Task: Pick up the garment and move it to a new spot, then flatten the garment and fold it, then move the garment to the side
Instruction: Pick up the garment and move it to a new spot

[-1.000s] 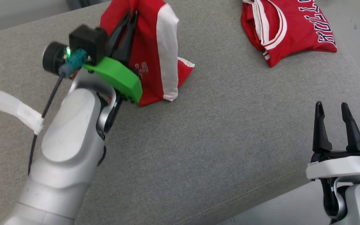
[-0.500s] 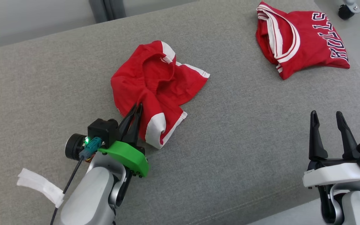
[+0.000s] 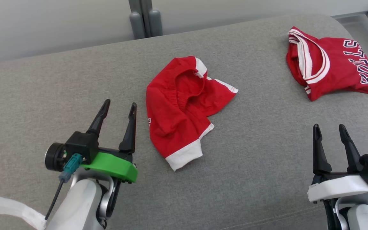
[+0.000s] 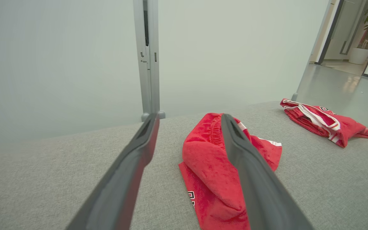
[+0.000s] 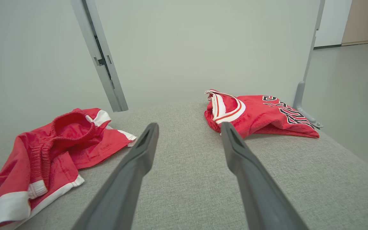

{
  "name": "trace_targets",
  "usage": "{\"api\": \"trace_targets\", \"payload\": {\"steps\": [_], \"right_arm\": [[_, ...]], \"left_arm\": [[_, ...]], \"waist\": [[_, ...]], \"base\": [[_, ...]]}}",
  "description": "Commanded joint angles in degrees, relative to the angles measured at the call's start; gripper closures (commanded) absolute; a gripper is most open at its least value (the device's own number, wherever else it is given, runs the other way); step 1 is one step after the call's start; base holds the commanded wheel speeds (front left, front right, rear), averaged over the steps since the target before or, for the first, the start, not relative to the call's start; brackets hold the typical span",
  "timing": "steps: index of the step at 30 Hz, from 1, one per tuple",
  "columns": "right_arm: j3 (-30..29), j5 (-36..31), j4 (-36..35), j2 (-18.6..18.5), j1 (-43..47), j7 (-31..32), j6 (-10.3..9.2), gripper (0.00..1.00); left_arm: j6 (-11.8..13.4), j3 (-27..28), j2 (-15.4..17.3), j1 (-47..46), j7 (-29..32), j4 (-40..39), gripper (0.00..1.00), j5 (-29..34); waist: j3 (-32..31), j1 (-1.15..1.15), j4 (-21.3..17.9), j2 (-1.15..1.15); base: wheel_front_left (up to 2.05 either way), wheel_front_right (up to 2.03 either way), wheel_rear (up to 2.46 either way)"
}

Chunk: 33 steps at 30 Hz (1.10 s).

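Observation:
The garment, a pair of red shorts (image 3: 177, 115) with white hems, lies crumpled near the middle of the grey cushion (image 3: 251, 166). My left gripper (image 3: 120, 103) stands open just to its left, with nothing between its fingers. Along those fingers in the left wrist view, the left gripper (image 4: 189, 116) is apart from the shorts (image 4: 209, 159), which lie ahead and slightly right. My right gripper (image 3: 328, 126) is open and empty at the lower right, well clear of the shorts. In the right wrist view, the right gripper (image 5: 188, 126) has the shorts (image 5: 59, 143) to its left.
A folded red jersey (image 3: 334, 67) with dark lettering lies at the far right of the cushion, also seen as the jersey (image 4: 324, 119) and the jersey (image 5: 257, 115). A pale wall with a grey post (image 3: 142, 19) runs behind. Floor drops off past the right edge.
The left gripper lowered the hanging shorts onto the cushion, opened and let them go, and now stands beside them. The head camera has shifted. The right gripper stayed open.

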Motion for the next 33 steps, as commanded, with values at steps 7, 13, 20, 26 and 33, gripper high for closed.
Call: {"api": "trace_targets", "payload": {"steps": [7, 13, 20, 26, 33], "right_arm": [[-0.3, -0.5, -0.7, -0.2, 1.8, 0.4, -0.09, 0.0], [0.1, -0.5, -0.8, -0.1, 2.2, 0.9, -0.09, 0.0], [0.6, -0.6, -1.1, -0.1, 3.0, 1.4, -0.09, 0.0], [1.4, -0.7, -1.2, -0.2, 3.5, 1.9, -0.09, 0.0], [2.2, -0.4, -0.5, -0.2, 4.2, 2.4, -0.09, 0.0]], "left_arm": [[2.3, 5.3, 2.1, 6.2, -0.4, -6.7, 0.0, 2.2], [3.0, 10.9, 1.9, 11.8, -0.4, -12.2, 0.0, 4.5], [1.4, 17.2, -0.2, 18.4, -0.4, -17.4, 0.0, 6.9], [-2.4, 21.8, -2.9, 23.7, -0.4, -18.3, 0.0, 8.8], [-5.4, 22.2, -3.9, 26.8, -0.4, -16.1, 0.0, 11.4]], "waist": [[-2.4, 0.0, 4.8, 0.0], [-3.1, 0.0, 6.8, 0.0], [-3.7, 0.0, 8.4, 0.0], [-4.4, 0.0, 9.8, 0.0], [-5.1, 0.0, 11.0, 0.0]], "base": [[0.0, 0.0, 0.0], [0.0, 0.0, 0.0], [0.0, 0.0, 0.0], [0.0, 0.0, 0.0], [0.0, 0.0, 0.0]]}}
